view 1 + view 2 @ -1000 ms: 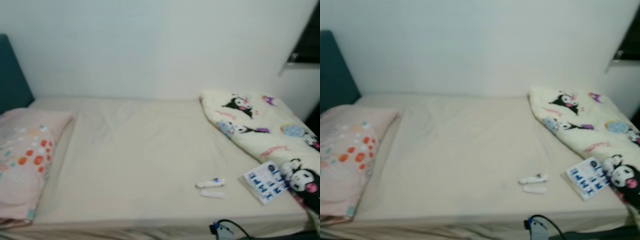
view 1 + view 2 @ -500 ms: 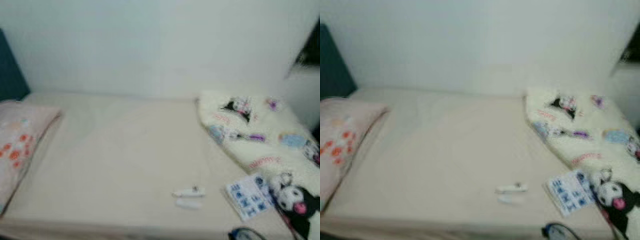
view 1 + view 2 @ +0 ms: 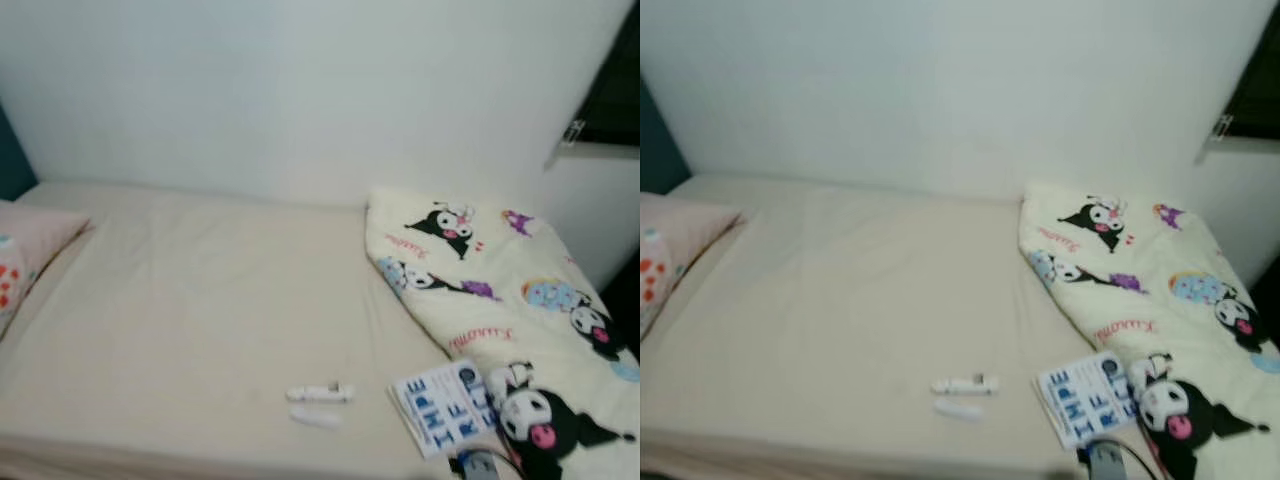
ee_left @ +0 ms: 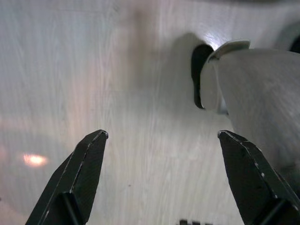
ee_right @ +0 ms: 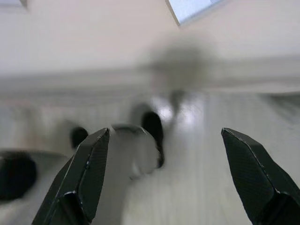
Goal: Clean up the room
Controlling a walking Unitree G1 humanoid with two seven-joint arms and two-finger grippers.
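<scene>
Swung rightward since a second ago, sliding white tube (image 3: 320, 393) and its cap (image 3: 314, 417) leftward in frame, lying crosswise near bed edge (image 3: 150, 455), beside booklet (image 3: 445, 418) and blanket (image 3: 500, 300), above floor-pointing, wide-spread left gripper (image 4: 161, 140) and right gripper (image 5: 164, 140), likely nearer right.

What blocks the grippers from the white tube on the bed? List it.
Nothing visible on the sheet blocks the white tube: its cap lies on the near side, the booklet to its right. But both the left gripper and right gripper hang open over the floor.
</scene>
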